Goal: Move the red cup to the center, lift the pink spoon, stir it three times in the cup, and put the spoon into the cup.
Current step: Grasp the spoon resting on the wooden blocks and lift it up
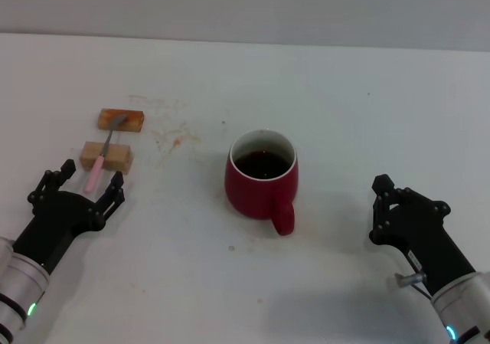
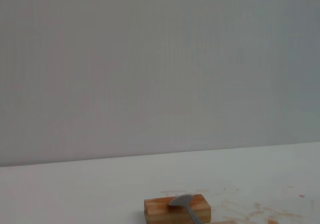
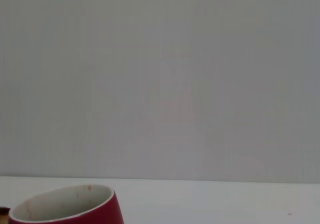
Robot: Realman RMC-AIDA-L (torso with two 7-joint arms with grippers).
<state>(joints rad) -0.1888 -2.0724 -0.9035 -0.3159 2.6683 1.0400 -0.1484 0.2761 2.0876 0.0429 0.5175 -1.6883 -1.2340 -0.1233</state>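
The red cup (image 1: 260, 179) stands near the table's middle with dark liquid inside and its handle turned toward me. The right wrist view shows its rim (image 3: 65, 206). The pink spoon (image 1: 98, 166) lies across two wooden blocks on the left, its grey bowl (image 2: 181, 200) resting on the farther block. My left gripper (image 1: 88, 181) is open at the near end of the spoon, one finger on each side of the pink handle's tip. My right gripper (image 1: 378, 210) is shut, low over the table to the right of the cup and apart from it.
An orange-brown block (image 1: 121, 119) and a tan block (image 1: 106, 156) hold the spoon up off the table. Reddish stains (image 1: 172, 133) mark the white table between the blocks and the cup. A plain grey wall stands behind the table.
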